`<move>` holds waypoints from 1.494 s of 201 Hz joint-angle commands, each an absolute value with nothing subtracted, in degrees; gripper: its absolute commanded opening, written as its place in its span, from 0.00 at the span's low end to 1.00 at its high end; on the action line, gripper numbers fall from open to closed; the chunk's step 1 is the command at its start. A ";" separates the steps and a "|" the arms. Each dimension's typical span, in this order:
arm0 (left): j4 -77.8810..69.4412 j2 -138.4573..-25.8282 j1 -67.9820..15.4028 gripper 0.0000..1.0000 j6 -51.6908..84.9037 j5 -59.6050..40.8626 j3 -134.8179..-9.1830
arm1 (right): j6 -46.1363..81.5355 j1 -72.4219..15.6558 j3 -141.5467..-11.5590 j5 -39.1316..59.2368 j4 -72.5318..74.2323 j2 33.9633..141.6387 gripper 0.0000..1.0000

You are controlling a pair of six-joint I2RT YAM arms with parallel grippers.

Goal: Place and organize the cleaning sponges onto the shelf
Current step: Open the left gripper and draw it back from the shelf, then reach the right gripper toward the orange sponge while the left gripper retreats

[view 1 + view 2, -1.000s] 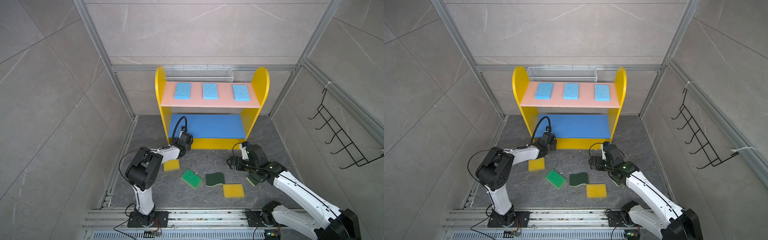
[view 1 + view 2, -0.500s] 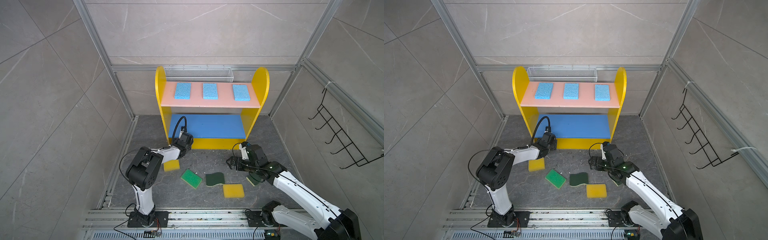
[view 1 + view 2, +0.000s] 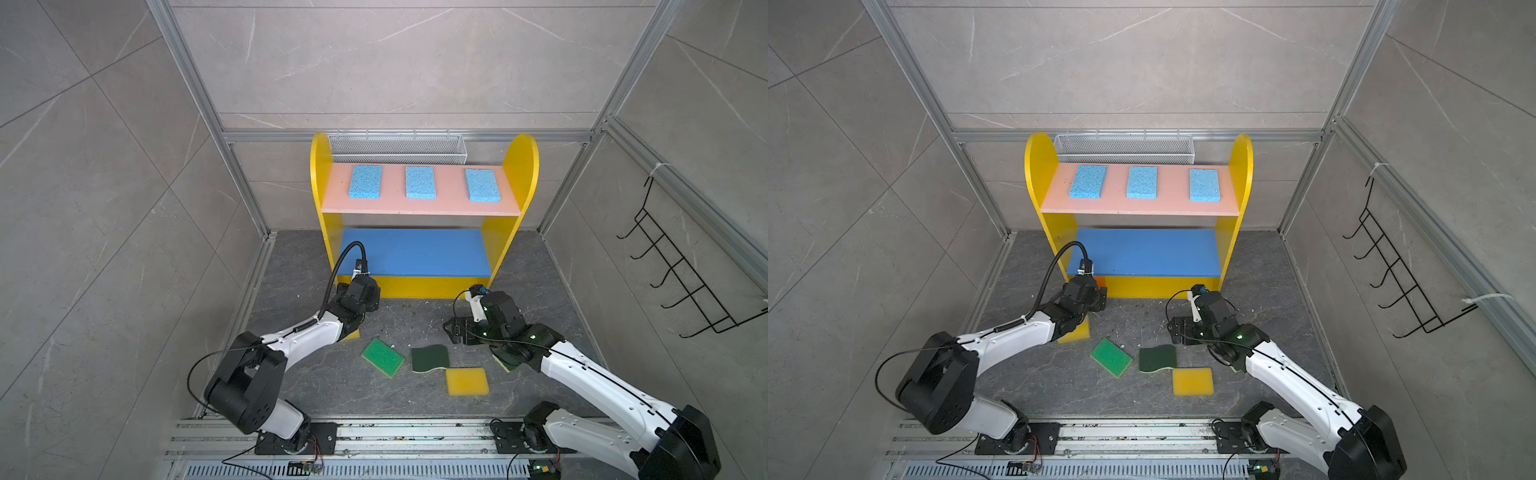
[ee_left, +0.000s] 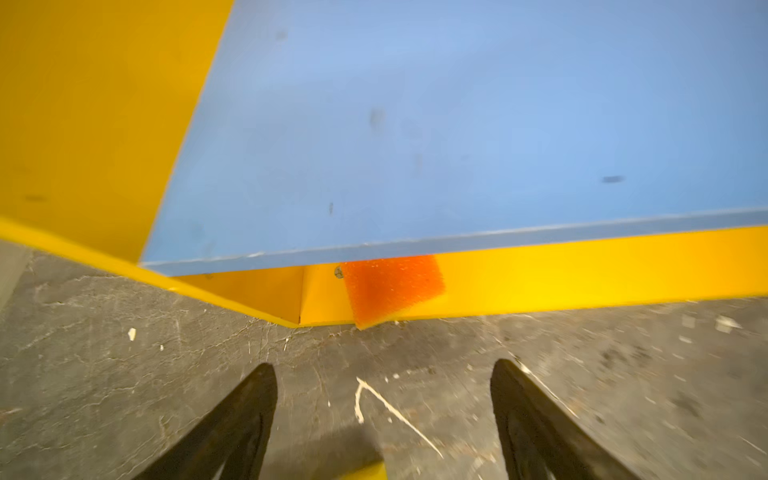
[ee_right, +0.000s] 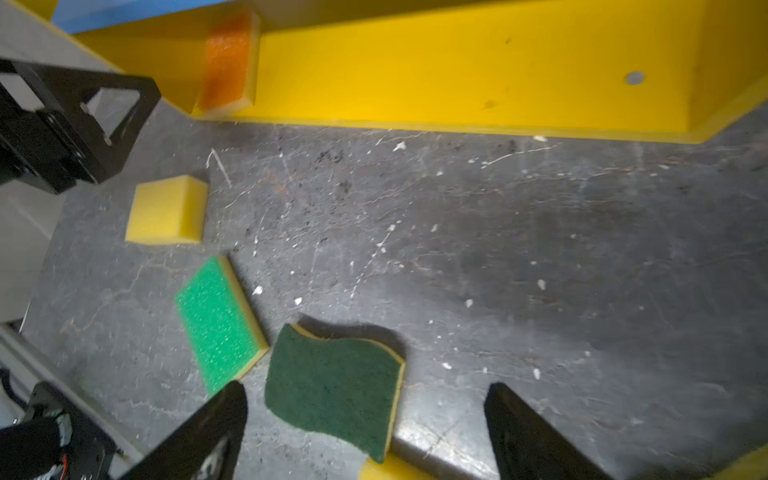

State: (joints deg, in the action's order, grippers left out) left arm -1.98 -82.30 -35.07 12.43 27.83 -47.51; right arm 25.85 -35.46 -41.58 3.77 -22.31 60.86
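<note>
We see the left end effector (image 4: 384, 365) released, its fingers spread over bare worktop (image 4: 124, 374) and facing the shelf (image 4: 83, 104). At centre frame the orange sponge (image 4: 390, 286) leans upright against the shelf's yellow bottom board, under the blue board. The right end effector (image 5: 366, 385) is also released, and the dark-green scourer (image 5: 332, 382) shows ungripped between its fingers. In both top views three light blue sponges (image 3: 420, 182) sit on the pink top board. The bright green sponge (image 3: 382, 357) and a yellow sponge (image 3: 466, 381) lie lower centre on the worktop.
</note>
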 commanded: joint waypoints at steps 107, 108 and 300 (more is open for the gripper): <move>35.47 -45.43 -35.58 0.80 24.87 22.37 -41.34 | 28.63 -57.04 -48.06 -7.60 15.51 90.16 0.82; 35.53 -45.30 -35.59 0.80 24.91 22.39 -41.33 | 28.82 -57.04 -48.03 -7.62 15.80 90.35 0.82; 25.46 -39.45 -31.11 0.79 33.85 18.29 -31.31 | 51.19 -51.85 -59.35 -9.30 46.18 119.74 0.34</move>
